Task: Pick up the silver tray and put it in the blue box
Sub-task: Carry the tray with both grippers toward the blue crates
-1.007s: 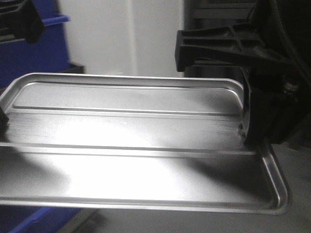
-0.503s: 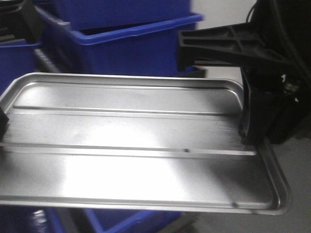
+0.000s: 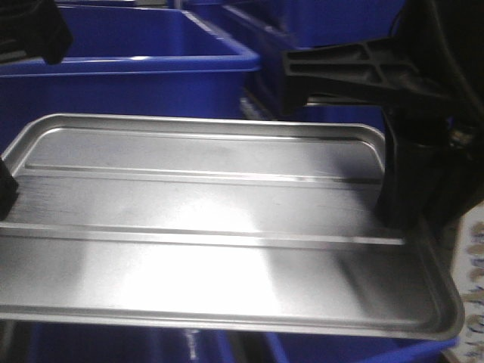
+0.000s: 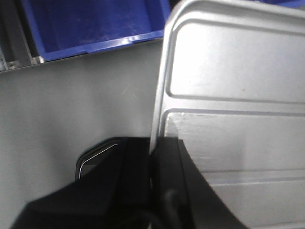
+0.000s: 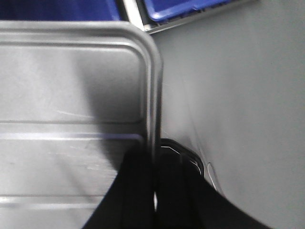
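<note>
The left gripper (image 4: 152, 160) and right gripper (image 5: 153, 164) each pinch a short rim of the silver tray (image 3: 212, 227), held level between them. Grabbing looks done; the blue box (image 3: 113, 98) lies ahead of both, so placing remains.

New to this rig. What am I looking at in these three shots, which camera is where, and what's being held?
A two-armed robot on a mobile base. The wide picture is from a front-facing camera looking out between the arms; the other two are from a camera on each wrist, looking along the fingers. Both arms carry one empty silver tray in the air: the left gripper is clamped on the rim at one short end, the right gripper at the other. Ahead stands an open blue box, more blue crates beside it. Below the tray is a plain grey surface.
</note>
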